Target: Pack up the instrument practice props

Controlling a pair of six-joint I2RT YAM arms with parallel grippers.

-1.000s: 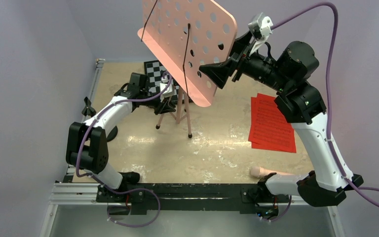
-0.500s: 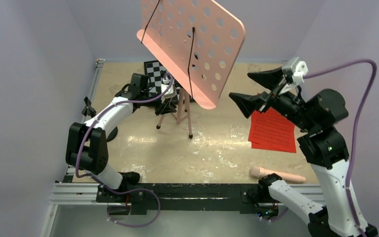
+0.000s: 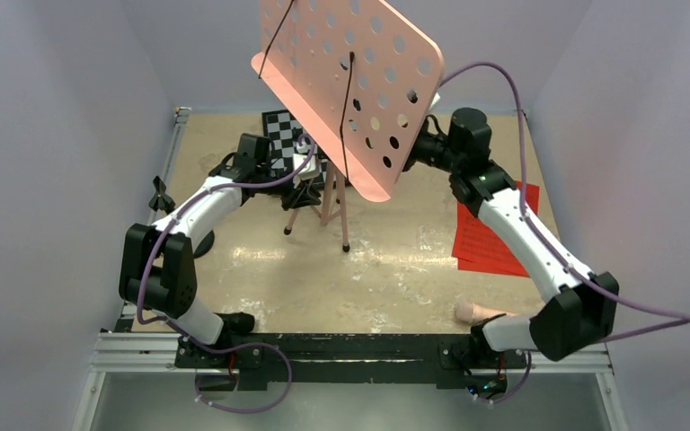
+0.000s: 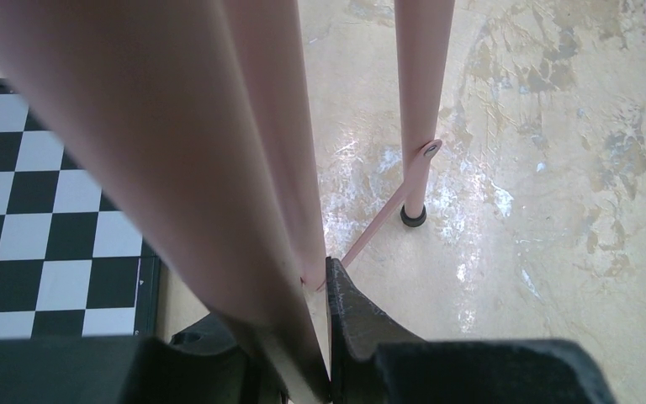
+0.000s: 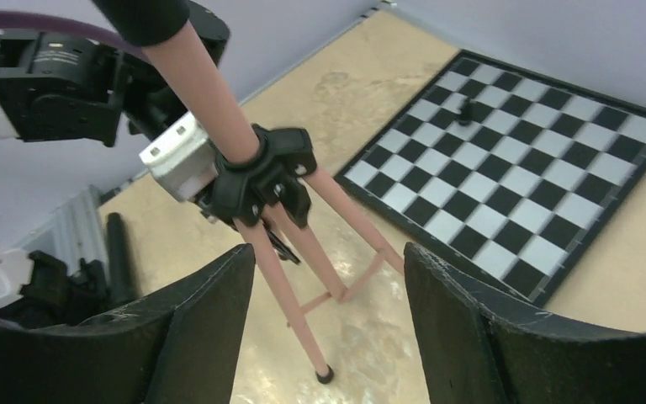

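Observation:
The pink music stand stands mid-table, its perforated desk (image 3: pixel 350 72) tilted above thin tripod legs (image 3: pixel 334 205). My left gripper (image 3: pixel 310 184) is shut on one pink leg (image 4: pixel 261 168) high up, with the leg pinched between the pads (image 4: pixel 353 320). My right gripper (image 5: pixel 328 252) is open and empty; it faces the stand's post (image 5: pixel 210 101) and black leg hub (image 5: pixel 261 172) and is hidden under the desk in the top view. Red sheets (image 3: pixel 490 242) lie at the right. The peach tube (image 3: pixel 478 312) lies near the right arm's base. The black peg stand (image 3: pixel 199 241) is at the left.
A black-and-white chessboard (image 3: pixel 283 135) lies flat behind the stand; it also shows in the right wrist view (image 5: pixel 530 160) and the left wrist view (image 4: pixel 42 210). Purple walls close in the table on three sides. The right arm's purple cable loops to the right of the desk.
My right arm has swung from high beside the desk's right edge down and inward under the desk, toward the stand's post. The left gripper and the stand have stayed put.

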